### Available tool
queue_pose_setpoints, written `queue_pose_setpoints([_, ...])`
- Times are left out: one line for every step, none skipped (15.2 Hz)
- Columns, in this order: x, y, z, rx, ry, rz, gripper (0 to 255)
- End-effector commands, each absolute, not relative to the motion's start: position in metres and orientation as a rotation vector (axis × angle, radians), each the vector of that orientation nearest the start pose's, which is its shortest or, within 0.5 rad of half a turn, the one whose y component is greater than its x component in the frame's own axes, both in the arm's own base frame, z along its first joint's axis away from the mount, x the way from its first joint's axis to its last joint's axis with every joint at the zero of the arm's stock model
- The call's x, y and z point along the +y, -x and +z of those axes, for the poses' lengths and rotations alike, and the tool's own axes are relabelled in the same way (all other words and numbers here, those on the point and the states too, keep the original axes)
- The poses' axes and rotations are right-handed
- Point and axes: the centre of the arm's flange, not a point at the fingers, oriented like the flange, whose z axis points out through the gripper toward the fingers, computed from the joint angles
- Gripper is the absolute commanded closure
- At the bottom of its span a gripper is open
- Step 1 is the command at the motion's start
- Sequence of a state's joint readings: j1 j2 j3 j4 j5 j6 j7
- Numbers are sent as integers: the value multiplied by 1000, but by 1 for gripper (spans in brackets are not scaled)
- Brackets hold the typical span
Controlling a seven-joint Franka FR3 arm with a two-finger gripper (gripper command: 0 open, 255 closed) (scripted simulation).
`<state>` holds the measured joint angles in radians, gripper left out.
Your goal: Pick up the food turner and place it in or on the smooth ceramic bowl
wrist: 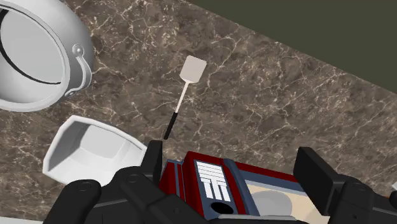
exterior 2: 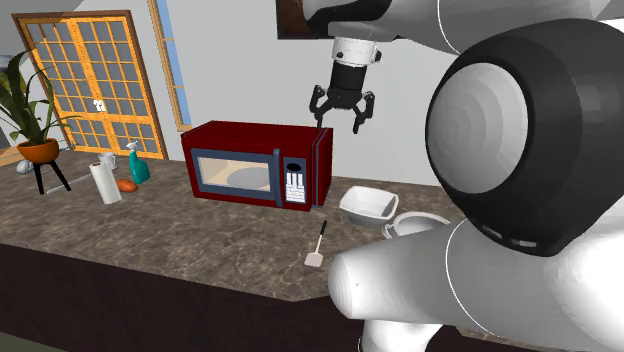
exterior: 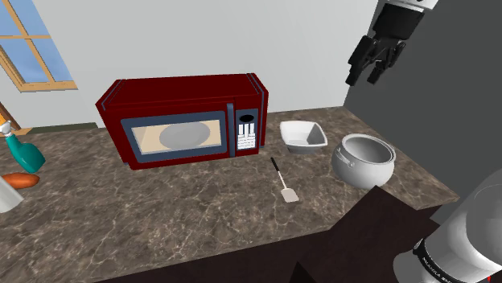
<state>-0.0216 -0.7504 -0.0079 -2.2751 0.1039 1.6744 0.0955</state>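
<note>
Black two-finger gripper (exterior 2: pixel 338 122) poised high above the dark marbled countertop (exterior: pixel 161 217), pointing down, fingers spread wide and clasping nothing. Directly beneath it in the wrist view, framed by the two fingers: the control-panel end of a red microwave (wrist: pixel 210 184). Out past the microwave's front: the food turner (wrist: pixel 182 95), flat on the counter, dark grip end toward the microwave, pale square blade away from it, touching no other object. Just beside the grip end: a square white bowl (wrist: pixel 92 153), upright and empty, judged to be the destination. Near that, a round white pot (wrist: pixel 32 57) with side handles, also empty and easily mistaken for the goal. Same layout in the shoulder view: turner (exterior: pixel 281 178) in front of the bowl (exterior: pixel 304 138), between microwave (exterior: pixel 185 120) and pot (exterior: pixel 364 159). High, open stance judged to be a survey posture, with turner and both vessels inside the wrist camera's field and room for a clear descent past the microwave's top. Task stage, as judged: approach not yet begun, nothing grasped. Next move likely a shift outward over the thin handle, then a straight drop with jaws set across it. Probable hazard: a low, slender shaft on a hard surface, prone to slipping or pivoting under an off-centre pinch.
</note>
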Motion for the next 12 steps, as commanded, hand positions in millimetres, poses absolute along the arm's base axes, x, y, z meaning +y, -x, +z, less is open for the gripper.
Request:
queue_pose_setpoints([0,-328,628,191,3013,-221,0])
queue_pose_setpoints([1,-334,617,203,3016,-218,0])
queue_pose_setpoints([3,-340,605,215,3018,-215,0])
queue_pose_setpoints([4,-346,593,228,3021,-212,0])
queue_pose_setpoints([6,-352,582,240,3023,-209,0])
queue_pose_setpoints([7,-358,570,253,3026,-207,0])
queue_pose_setpoints([9,-364,558,265,3028,-204,0])
queue_pose_setpoints([10,-370,546,277,3031,-201,0])
queue_pose_setpoints([11,-376,534,290,3033,-198,0])
queue_pose_setpoints([12,-382,522,302,3035,-195,0])
queue_pose_setpoints([13,-388,511,315,3037,-192,0])
queue_pose_setpoints([14,-394,499,327,3039,-189,0])
